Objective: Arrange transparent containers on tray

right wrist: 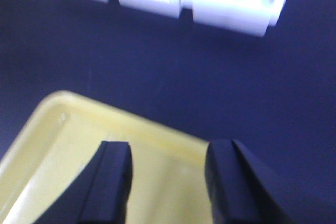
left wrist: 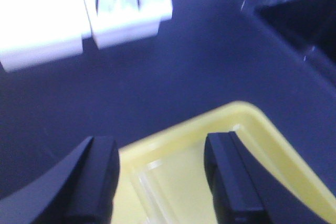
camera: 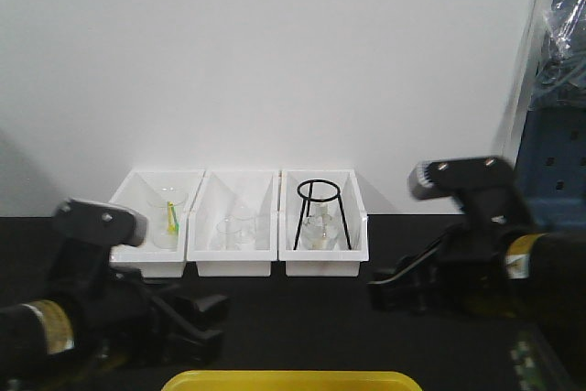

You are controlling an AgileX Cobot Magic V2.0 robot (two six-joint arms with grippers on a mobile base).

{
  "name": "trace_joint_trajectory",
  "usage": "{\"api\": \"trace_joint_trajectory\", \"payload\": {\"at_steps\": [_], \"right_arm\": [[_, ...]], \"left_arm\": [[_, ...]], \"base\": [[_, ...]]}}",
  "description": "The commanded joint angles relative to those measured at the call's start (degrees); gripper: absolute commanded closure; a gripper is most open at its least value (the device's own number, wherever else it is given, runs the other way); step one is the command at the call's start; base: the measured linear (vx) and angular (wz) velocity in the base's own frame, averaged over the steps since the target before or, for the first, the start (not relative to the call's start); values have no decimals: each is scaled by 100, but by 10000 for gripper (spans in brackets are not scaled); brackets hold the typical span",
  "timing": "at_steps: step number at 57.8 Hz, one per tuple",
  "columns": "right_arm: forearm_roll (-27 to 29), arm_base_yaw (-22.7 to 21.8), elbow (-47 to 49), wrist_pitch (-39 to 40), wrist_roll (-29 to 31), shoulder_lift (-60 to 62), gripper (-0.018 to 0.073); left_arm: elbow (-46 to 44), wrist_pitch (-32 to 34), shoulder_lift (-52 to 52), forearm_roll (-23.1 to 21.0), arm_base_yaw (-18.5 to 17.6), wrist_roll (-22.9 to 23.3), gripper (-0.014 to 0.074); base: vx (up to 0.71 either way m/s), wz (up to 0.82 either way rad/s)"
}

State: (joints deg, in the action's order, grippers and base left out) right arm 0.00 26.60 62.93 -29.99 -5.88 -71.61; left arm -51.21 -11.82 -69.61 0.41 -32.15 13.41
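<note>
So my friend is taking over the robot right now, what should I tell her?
Left hand: open, holding nothing, over the yellow tray.
Right hand: open, holding nothing, also over the tray.
Glass pieces sit in the three white bins at the back; the right bin also holds a black wire stand. The pictures are too blurry to tell which pieces are test tubes.
Done: the clear containers are in the white bins.
Left: nothing more, it seems.

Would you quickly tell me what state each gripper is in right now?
Left gripper: open, holding nothing, above the yellow tray.
Right gripper: open, holding nothing, also above the tray.
</note>
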Motion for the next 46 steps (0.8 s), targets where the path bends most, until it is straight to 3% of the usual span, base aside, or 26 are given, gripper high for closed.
{"api": "trace_joint_trajectory", "payload": {"at_steps": [1,13,22,33,46], "right_arm": [[-262,-17,166,299,119,837,284],[-186,-17,166,236,100,1923,463],[-176,-17,166,230,100,2076,554],[-181,-17,166,230,100,2069,572],[-181,-17,166,230,100,2069,572]], "left_arm": [[-174,198,781,411,-15,6,167],[-154,-70,1957,417,-15,-13,300],[-154,-87,2243,411,-15,-13,416],[-154,-87,2247,405,-15,-13,484],[-154,-87,2238,405,-15,-13,489]], "base": [[0,0],[0,0],[0,0],[0,0],[0,0]]}}
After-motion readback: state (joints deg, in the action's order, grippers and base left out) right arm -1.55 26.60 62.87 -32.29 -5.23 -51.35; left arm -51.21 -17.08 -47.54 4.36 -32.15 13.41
